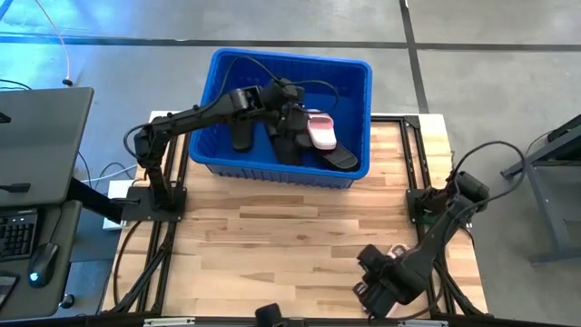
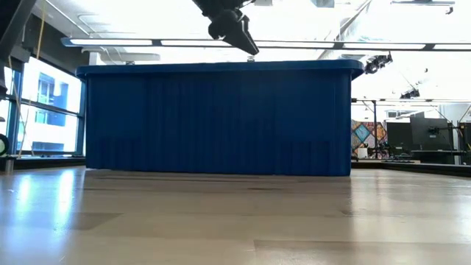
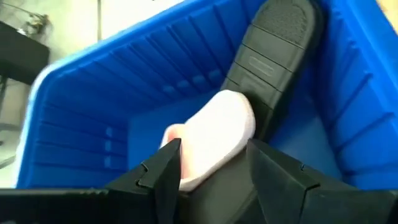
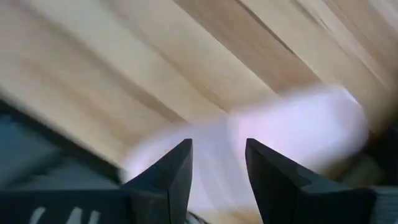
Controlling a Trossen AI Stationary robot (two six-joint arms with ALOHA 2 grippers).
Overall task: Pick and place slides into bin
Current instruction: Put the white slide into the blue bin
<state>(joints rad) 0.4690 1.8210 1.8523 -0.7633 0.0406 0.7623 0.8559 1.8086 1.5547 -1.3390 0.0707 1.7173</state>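
Table [image 1: 300, 236] edge — pink slide [image 4: 280, 134] under right jaws

Both arms are dark, jointed tubes on black base plates, with loose black cables looping off them. The left hand [image 3: 208, 171] and right hand [image 4: 217, 171] end in angular black fingers.

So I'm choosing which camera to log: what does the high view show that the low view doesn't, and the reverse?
Only the high view shows the slides inside the bin, black ones and a pale pink slide, plus the right pincer at the table's near edge over another pink slide. Only the low view shows the room behind the bin. Both show the bin and the left pincer above it.
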